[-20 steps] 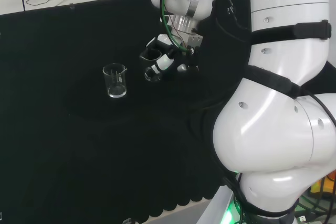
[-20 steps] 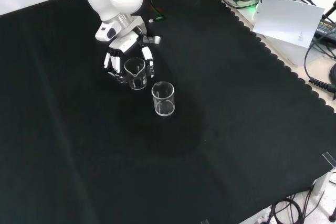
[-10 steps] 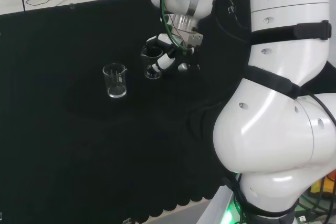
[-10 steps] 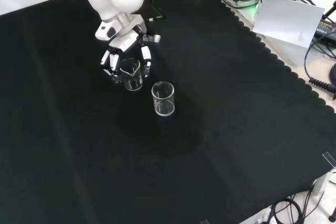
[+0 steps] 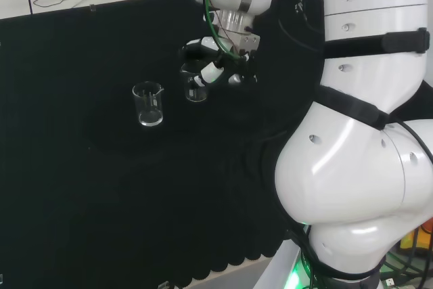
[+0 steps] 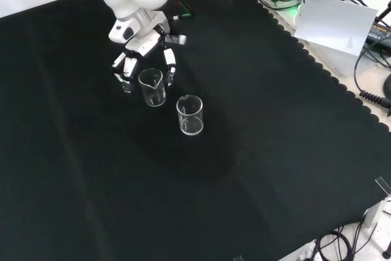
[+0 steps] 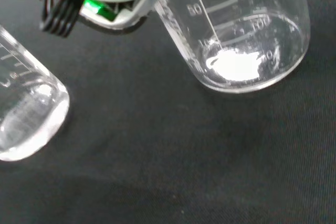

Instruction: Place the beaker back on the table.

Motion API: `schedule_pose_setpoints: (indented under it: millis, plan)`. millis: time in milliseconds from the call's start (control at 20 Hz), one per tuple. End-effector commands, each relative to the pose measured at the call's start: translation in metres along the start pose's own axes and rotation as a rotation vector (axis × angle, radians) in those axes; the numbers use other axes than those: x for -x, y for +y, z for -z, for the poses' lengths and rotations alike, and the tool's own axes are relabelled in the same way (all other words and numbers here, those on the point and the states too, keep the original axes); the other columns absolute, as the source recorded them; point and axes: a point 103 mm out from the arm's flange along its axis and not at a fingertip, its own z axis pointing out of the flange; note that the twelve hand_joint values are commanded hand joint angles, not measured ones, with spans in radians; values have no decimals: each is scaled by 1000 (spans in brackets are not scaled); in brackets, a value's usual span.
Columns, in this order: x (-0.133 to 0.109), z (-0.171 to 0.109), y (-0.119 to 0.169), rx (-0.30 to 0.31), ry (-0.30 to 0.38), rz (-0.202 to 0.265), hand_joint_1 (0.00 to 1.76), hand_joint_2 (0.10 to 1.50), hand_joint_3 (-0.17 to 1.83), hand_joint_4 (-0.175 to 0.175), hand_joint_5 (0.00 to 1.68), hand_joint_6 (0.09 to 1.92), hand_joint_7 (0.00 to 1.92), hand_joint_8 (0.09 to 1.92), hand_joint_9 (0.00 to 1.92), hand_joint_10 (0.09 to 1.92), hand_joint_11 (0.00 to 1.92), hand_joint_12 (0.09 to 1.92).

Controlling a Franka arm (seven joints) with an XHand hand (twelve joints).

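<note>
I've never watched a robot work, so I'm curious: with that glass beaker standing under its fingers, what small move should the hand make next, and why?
Probably lift straight up and away. The small clear glass beaker stands upright on the black cloth, and the black and white hand has its fingers spread open around the rim, apparently not gripping. A sideways pull could tip it or knock the second clear beaker close by.

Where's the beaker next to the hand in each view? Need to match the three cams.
Head view: beaker upright on the cloth, just left of and below the hand.
Front view: beaker just below the hand, between its spread fingers.
Wrist view: one of two beakers; I cannot tell which.
Shared landmark: the second beaker, standing apart on the cloth.
</note>
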Motion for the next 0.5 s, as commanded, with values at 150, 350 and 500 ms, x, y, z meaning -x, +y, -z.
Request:
schedule_pose_setpoints:
  millis: [150,350,500]
  plan:
    - [-19,46,-24,61,-24,-15,866,590,466,-38,372,311,564,87,640,87,13,1409]
    - [-36,61,-38,76,-52,-24,862,592,461,-38,378,289,563,87,643,87,13,1410]
    - [-42,71,-56,91,-58,-31,859,594,460,-38,380,282,564,87,650,87,16,1411]
